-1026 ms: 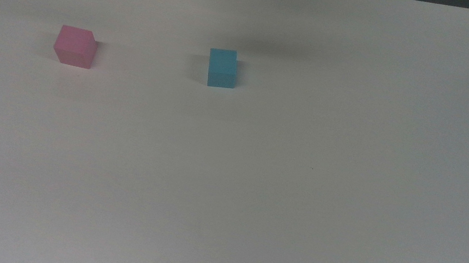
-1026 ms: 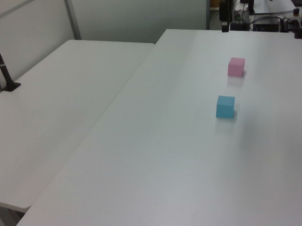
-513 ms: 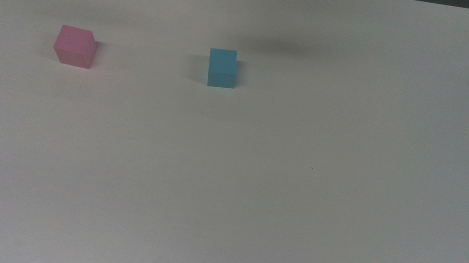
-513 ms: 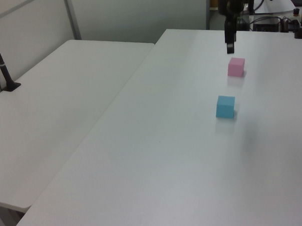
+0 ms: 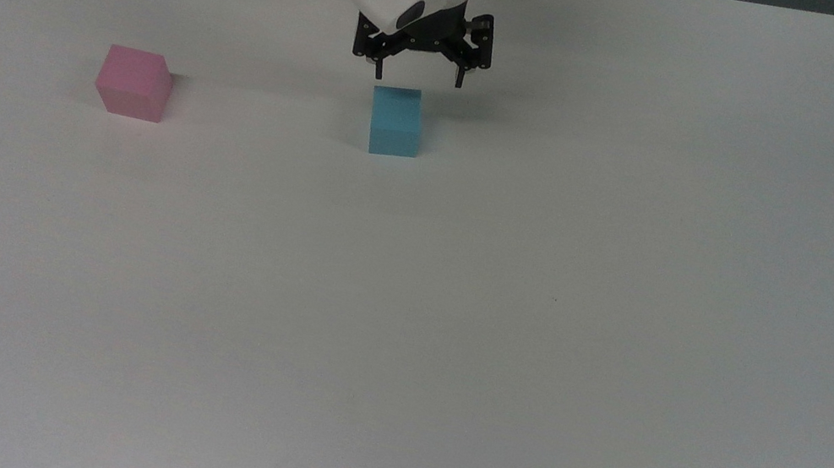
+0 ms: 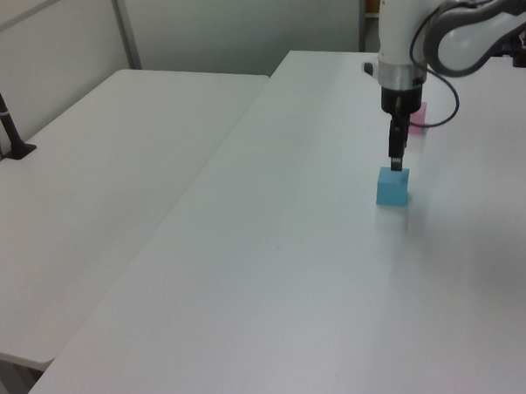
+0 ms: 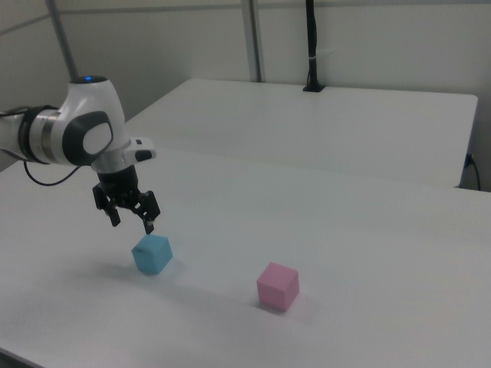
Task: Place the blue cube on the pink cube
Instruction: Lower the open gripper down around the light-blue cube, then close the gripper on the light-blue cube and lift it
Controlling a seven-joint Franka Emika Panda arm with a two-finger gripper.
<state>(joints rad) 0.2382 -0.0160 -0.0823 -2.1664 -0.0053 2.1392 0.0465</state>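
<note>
Blue cube (image 5: 395,122) sits on your white table (image 5: 454,318), well apart from the pink cube (image 5: 134,83) toward the top view's left. Your gripper (image 5: 417,80) hovers just above the blue cube, fingers spread, touching nothing.

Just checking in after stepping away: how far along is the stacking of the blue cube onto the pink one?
Early stage. Done: the hand is open and hangs just above the blue cube. In hand: nothing is gripped; the blue cube sits on the table. Left: lower, close on it, lift, carry it to the pink cube, which stands apart, and set it on top.
</note>
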